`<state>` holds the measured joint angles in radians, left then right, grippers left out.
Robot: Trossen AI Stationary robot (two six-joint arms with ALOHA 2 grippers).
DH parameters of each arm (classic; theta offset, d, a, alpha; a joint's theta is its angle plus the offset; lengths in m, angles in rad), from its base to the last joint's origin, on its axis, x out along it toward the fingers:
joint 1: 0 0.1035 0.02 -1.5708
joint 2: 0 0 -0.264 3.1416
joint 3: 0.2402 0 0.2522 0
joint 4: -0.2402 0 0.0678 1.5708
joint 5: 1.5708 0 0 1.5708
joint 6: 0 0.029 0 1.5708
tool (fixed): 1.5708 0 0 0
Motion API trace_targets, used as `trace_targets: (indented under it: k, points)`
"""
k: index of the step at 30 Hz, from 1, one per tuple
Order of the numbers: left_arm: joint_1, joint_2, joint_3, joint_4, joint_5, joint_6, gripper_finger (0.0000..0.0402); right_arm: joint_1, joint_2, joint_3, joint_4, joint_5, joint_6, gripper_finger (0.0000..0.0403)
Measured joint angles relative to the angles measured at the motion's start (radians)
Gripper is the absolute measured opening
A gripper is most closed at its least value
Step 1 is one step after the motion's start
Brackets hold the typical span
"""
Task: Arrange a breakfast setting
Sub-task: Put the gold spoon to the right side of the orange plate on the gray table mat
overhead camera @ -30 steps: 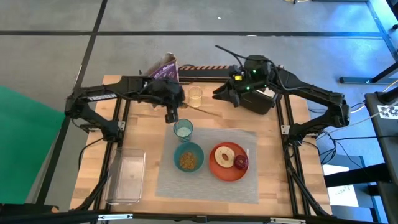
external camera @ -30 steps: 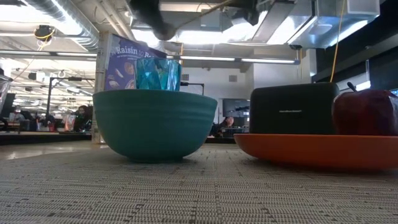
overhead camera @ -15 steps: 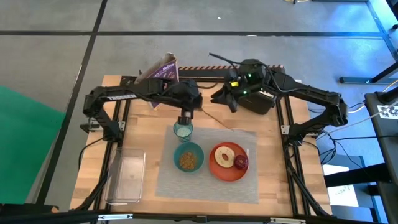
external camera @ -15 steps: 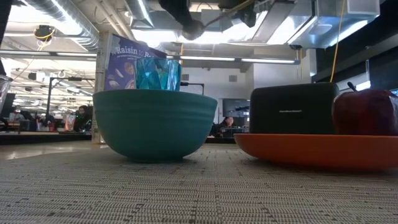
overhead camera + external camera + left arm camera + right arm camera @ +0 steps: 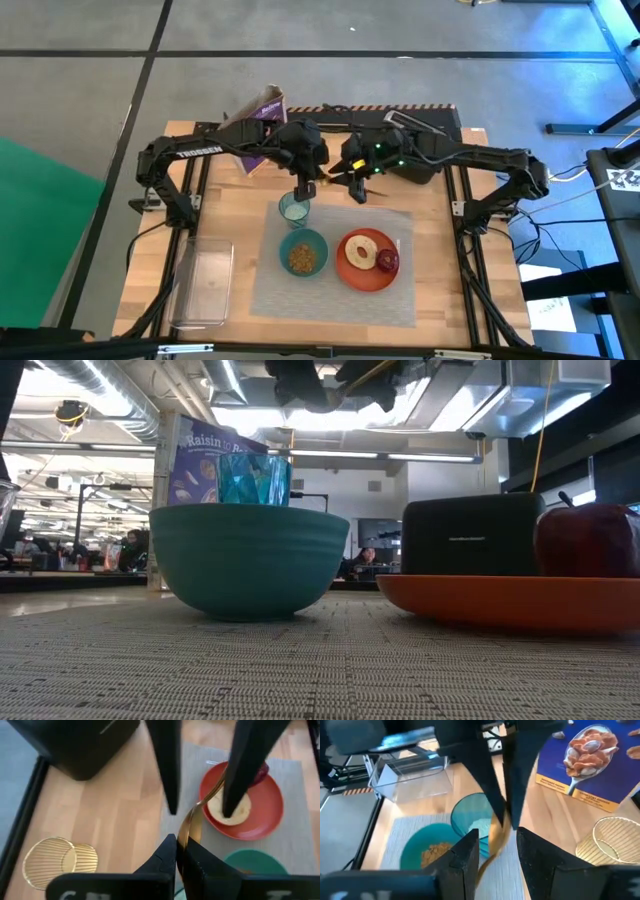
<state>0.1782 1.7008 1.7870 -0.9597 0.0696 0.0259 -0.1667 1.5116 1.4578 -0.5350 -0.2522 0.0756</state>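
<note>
Grey woven placemat [image 5: 335, 265] lies on the pale wooden table [image 5: 222, 215], carrying the teal bowl [image 5: 303, 253], the orange-red plate [image 5: 366, 260] with a bagel [image 5: 358, 250] and a dark-red fruit [image 5: 387, 260], and the teal cup [image 5: 294, 207] at its far edge. Above that far edge the two arms meet. The left gripper [image 5: 179, 851] is pinched together on the gold spoon [image 5: 192, 820]. The right gripper [image 5: 497, 840] has its fingers set on either side of the spoon's other end, though whether they actually press it is hard to tell. Behind stand a black toaster [image 5: 418, 160] and a cereal box [image 5: 262, 110]; a clear tray [image 5: 205, 283] sits at the left. Beyond the table is an open workroom with ceiling ducts and strip lights.
</note>
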Motion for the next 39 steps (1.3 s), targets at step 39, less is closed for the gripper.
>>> trace_targets:
  k: [39]
  points:
    - [-0.004,-0.075,0.002,-0.061,-0.103,-0.365,0.0141,0.001,0.043,-0.003,-0.03,0.293,0.197,0.0001]
